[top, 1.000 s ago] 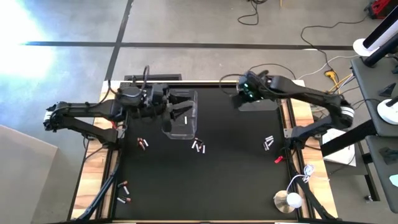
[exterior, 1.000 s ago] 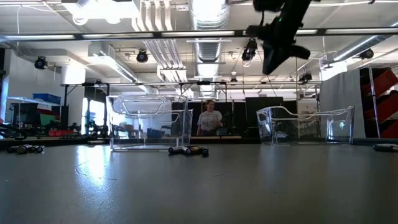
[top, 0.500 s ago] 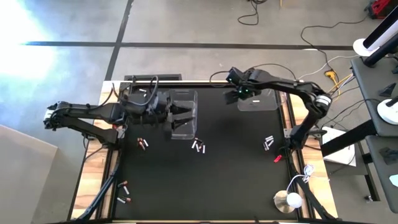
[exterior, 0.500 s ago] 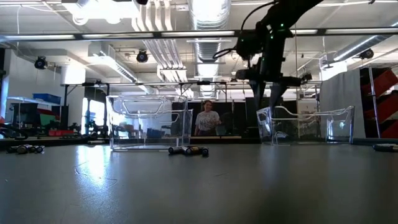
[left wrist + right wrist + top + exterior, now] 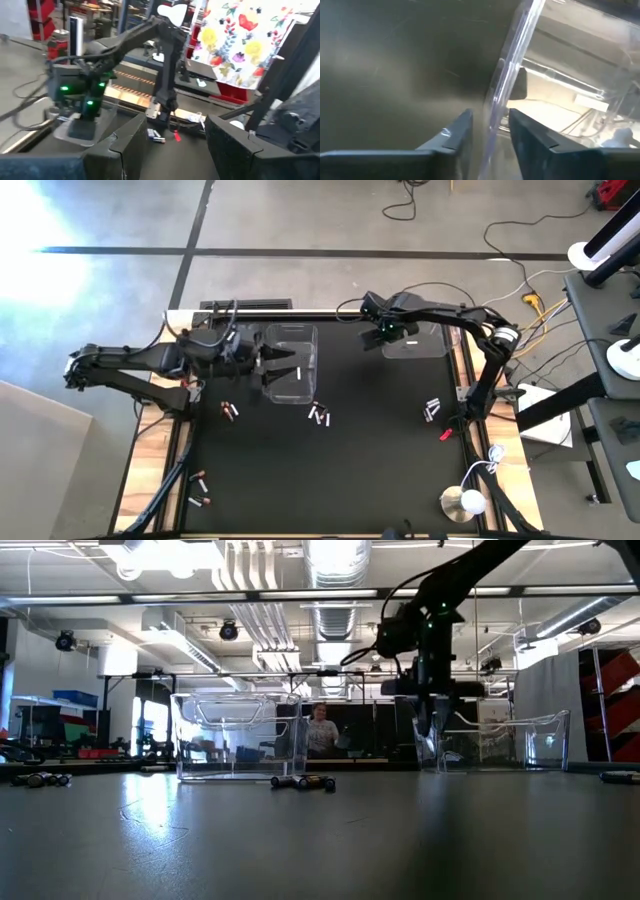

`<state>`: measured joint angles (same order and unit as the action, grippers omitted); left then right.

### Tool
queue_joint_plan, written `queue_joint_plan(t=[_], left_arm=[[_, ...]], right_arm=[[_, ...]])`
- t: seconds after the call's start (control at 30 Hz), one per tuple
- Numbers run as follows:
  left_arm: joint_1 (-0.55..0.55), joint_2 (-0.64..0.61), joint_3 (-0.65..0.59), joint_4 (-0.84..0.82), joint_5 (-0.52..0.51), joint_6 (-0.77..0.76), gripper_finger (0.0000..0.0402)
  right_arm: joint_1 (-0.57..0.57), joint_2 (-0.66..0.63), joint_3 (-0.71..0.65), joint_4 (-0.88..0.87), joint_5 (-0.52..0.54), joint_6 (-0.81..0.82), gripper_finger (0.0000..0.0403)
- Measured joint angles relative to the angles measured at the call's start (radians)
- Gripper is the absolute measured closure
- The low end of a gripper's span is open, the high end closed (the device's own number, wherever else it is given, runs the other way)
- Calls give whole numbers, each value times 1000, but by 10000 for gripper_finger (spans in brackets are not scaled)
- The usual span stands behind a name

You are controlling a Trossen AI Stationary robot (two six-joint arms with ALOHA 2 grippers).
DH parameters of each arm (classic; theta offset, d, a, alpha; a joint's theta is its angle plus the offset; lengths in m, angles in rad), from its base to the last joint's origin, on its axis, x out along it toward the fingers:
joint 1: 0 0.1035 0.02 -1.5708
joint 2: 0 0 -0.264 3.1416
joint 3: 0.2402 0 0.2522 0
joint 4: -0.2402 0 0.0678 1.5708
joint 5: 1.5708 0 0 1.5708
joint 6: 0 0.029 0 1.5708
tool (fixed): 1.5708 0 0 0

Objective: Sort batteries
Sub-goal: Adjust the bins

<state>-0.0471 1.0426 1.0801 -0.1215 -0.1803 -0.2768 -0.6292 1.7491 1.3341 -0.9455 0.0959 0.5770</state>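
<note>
Two clear plastic bins stand at the table's far side: the left bin (image 5: pixel 292 365) (image 5: pixel 240 735), with a single white battery inside, and the right bin (image 5: pixel 418 340) (image 5: pixel 495 740). Loose batteries lie in clusters on the black mat (image 5: pixel 318 415) (image 5: pixel 230 410) (image 5: pixel 432 410) (image 5: pixel 198 490) (image 5: pixel 302 782). My left gripper (image 5: pixel 266 357) (image 5: pixel 175 145) is open at the left bin's left side and holds nothing. My right gripper (image 5: pixel 386 332) (image 5: pixel 430 720) (image 5: pixel 491 135) points down, one finger on each side of the right bin's left wall (image 5: pixel 505 90), with a narrow gap. My right gripper comes from above, pointing down, and straddles the top edge of the right bin's left wall (image 5: pixel 496 117). Whether either finger (image 5: pixel 455 132) touches the wall, I cannot tell. The bin stands flat on the table.
A small red clip-like piece (image 5: pixel 447 436) lies near the table's right edge. A white round object (image 5: pixel 465 502) with a cord sits at the near right corner. Bare black mat (image 5: pixel 370 470) fills the middle and near side. A person (image 5: pixel 320 732) stands in the room behind.
My right gripper has swung from above the right bin toward the table's left, turned to point down and dropped onto that bin's left wall. My left gripper has drawn back slightly toward the table's left edge. The bins and batteries have stayed put.
</note>
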Motion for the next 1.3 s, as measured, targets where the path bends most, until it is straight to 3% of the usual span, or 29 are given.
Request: queue_joint_plan(t=[0.27, 0.6, 0.8, 1.07, 1.3], left_arm=[[0, -77, -1, -62, -47, 5, 221], [0, -123, -2, -89, -48, 4, 221], [0, -113, -2, -89, -49, 6, 221], [0, -107, -2, -89, -49, 6, 221], [0, -111, 5, -75, -46, -16, 221]], right_arm=[[1, -9, -5, 2, -5, 2, 384], [75, -158, 81, -128, 9, -64, 390], [248, -277, 129, -149, 84, -173, 390], [573, -370, 100, -251, 78, -589, 391], [715, -357, 45, -261, 88, -506, 390]])
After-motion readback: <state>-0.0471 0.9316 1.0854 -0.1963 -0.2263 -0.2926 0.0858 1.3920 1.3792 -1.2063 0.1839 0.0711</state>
